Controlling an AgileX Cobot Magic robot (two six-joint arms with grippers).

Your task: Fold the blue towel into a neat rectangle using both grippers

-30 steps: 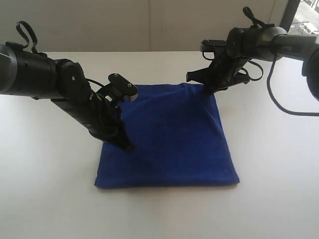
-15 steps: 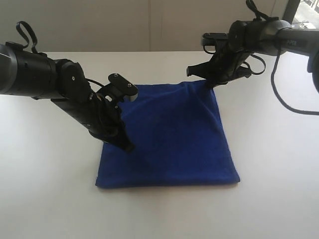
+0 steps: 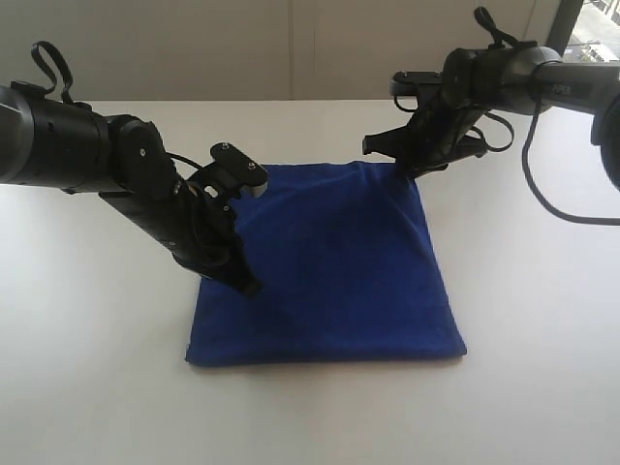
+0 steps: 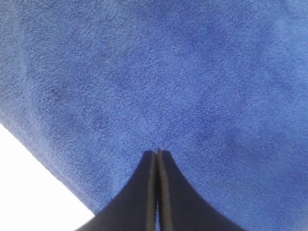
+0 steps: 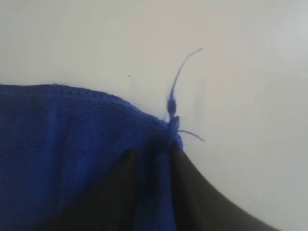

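The blue towel (image 3: 329, 262) lies flat on the white table (image 3: 528, 320) as a squarish folded shape. My left gripper (image 3: 250, 288) is shut, and its tips rest on the towel just inside the left edge. The left wrist view shows those tips (image 4: 157, 150) together on blue pile (image 4: 168, 72). My right gripper (image 3: 407, 172) is at the towel's far right corner. In the right wrist view its jaws (image 5: 153, 151) stand apart, with the corner's cloth (image 5: 62, 134) lying between them and a loose thread (image 5: 175, 91) sticking up.
The left arm (image 3: 87, 150) slants in over the table's left side. The right arm (image 3: 523, 77) and its looping cable (image 3: 542, 194) hang over the far right. A pale wall runs behind the table's far edge.
The right gripper raised the far right corner a little while closed on it, then came back down and its jaws parted. The left gripper and arm stayed still.
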